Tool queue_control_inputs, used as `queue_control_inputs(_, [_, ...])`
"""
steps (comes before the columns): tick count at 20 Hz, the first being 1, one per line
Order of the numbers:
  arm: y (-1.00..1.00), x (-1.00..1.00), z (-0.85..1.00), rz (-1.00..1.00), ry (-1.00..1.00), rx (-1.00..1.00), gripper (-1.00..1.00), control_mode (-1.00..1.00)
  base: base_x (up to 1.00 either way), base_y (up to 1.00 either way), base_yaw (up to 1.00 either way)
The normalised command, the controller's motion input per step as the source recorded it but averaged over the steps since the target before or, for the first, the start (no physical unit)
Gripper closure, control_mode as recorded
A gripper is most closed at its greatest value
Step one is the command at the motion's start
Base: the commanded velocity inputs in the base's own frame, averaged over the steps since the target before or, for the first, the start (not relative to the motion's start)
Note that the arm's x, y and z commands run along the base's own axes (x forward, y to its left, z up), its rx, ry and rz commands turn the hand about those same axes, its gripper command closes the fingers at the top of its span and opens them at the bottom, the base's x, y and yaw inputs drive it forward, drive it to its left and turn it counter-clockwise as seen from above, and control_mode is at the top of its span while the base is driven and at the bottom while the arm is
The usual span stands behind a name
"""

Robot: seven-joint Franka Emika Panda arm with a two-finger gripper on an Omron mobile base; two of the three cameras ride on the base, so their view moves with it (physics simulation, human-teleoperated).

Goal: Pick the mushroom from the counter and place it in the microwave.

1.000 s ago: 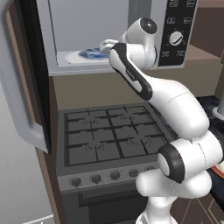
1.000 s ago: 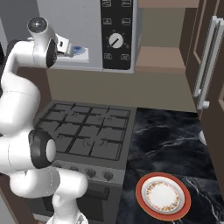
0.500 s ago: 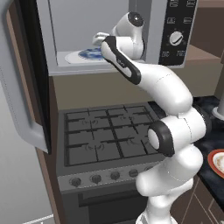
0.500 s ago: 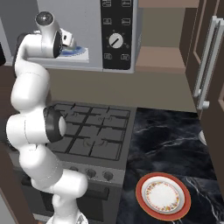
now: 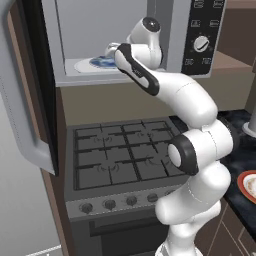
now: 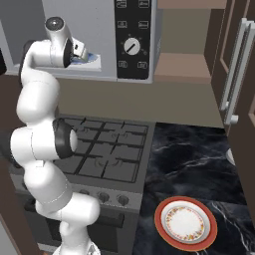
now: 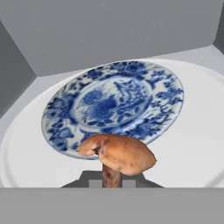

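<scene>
Mushroom [image 7: 118,155]: brown cap up, stem down between the 2 dark finger tips at bottom of hand view, so jaws are clenched on its stem. It sits right at the jaws, in front of and overlapping the near edge of the blue plate [image 7: 114,103] just beyond them; can't tell if cap touches plate or hangs above it. Plate lies flat on the white turntable [image 7: 192,140], which spreads out to both sides of the jaws, w/ grey inner walls of the microwave [image 5: 170,30] rising behind.

From the base views the gripper [image 5: 114,50] is inside the microwave cavity, arm reaching in through the open front, door [image 5: 27,95] swung wide to the side. Black button panel w/ white dial [image 6: 132,46] is beside the cavity.

Well below the jaws: grey gas hob [image 6: 107,149] w/ black grates. Next to it the counter [image 6: 199,164], dark marbled, carrying 1 red-rimmed dish [image 6: 185,222] near its front edge.
</scene>
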Motion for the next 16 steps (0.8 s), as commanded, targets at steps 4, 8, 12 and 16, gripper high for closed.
queue_control_inputs(4, [0.04,0.01,0.0,0.0,0.0,0.01,-1.0,-1.0,0.0,0.0,0.0])
queue_control_inputs(8, [0.15,0.05,0.0,0.0,0.0,0.0,-1.0,-1.0,0.0,0.0,0.0])
queue_control_inputs(12, [0.02,0.37,0.0,0.0,0.0,0.0,-1.0,-1.0,0.0,0.0,0.0])
queue_control_inputs(16, [0.0,0.5,0.04,0.0,0.0,0.0,-1.0,-1.0,0.0,0.0,0.0])
